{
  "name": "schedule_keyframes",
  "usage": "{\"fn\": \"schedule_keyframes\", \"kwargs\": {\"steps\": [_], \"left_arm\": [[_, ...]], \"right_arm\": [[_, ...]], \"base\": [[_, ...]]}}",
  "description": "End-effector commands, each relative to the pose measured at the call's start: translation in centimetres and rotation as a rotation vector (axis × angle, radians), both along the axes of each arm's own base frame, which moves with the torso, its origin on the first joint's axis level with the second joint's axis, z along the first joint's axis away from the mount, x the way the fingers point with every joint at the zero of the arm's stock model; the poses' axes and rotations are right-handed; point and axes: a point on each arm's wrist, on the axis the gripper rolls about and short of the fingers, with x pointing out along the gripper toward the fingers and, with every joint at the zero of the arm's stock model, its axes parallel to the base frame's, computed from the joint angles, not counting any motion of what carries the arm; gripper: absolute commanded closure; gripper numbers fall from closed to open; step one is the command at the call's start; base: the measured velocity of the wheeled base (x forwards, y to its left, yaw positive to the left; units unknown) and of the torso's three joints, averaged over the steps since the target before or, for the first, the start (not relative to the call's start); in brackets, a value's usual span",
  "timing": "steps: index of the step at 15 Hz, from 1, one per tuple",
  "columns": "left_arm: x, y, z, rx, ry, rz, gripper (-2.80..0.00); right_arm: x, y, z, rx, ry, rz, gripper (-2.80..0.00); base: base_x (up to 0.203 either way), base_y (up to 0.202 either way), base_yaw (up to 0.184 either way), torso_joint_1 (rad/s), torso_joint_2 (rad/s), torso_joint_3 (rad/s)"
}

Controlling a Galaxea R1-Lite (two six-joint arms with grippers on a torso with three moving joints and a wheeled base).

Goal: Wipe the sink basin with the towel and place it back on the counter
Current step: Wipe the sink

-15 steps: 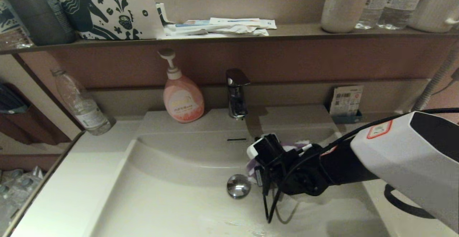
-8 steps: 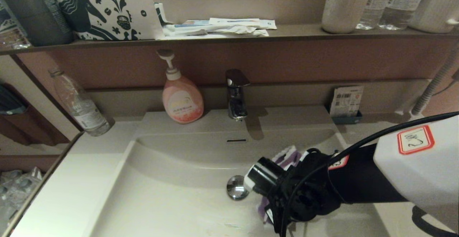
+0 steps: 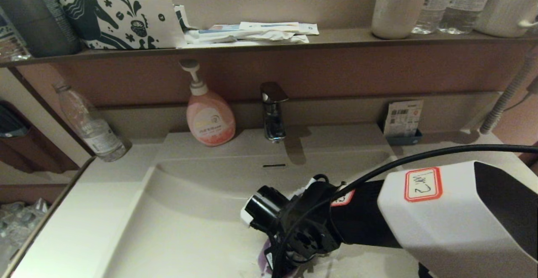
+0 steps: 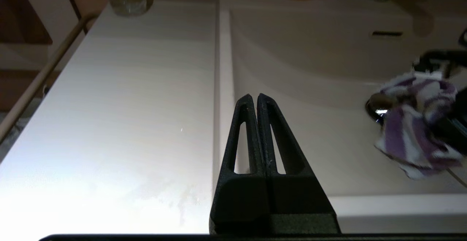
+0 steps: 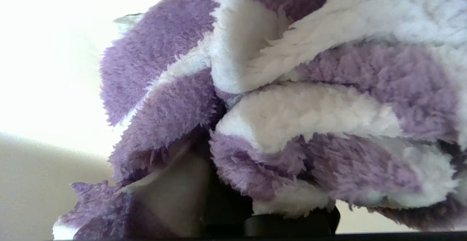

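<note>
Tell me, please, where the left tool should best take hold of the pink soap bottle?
Probably its narrow neck under the pump, approached from the sink basin side: the soap bottle stands upright near the back wall, the faucet close beside it, and its body is wide and round. The shut left tool must open first.

Right arm: a large white, angular plastic forearm shell (image 3: pixel 445 215) with a black panel on its far right face and a white sticker bordered in red bearing handwritten marks (image 3: pixel 423 184). Ahead of the shell, a matte black cylindrical wrist section carries a second small red-edged label (image 3: pixel 342 199). A thick black cable (image 3: pixel 420 157) arcs over the shell to the wrist, where thinner black wires loop. A short black cylinder with a white end ring (image 3: pixel 256 209) projects from the wrist. Left gripper (image 4: pixel 257 102): two matte black, tapering fingers, each with a long triangular slot, on a black block base.
</note>
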Motion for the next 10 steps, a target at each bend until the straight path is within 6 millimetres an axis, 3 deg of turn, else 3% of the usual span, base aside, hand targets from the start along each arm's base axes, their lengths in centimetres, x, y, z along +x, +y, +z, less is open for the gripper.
{"fn": "schedule_keyframes", "kwargs": {"steps": [1,5,10], "left_arm": [[0.0,0.0,0.0,0.0,-0.004,-0.001,0.0],[0.0,0.0,0.0,0.0,-0.004,-0.001,0.0],[0.0,0.0,0.0,0.0,-0.004,-0.001,0.0]], "right_arm": [[-0.1,1.9,-1.2,0.028,-0.018,0.016,0.0],[0.6,3.1,2.8,0.242,-0.158,-0.035,0.0],[2.8,6.7,4.4,0.545,-0.525,-0.051,0.0]], "base": [[0.0,0.0,0.0,0.0,0.0,0.0],[0.0,0.0,0.0,0.0,0.0,0.0],[0.0,0.0,0.0,0.0,0.0,0.0]]}}
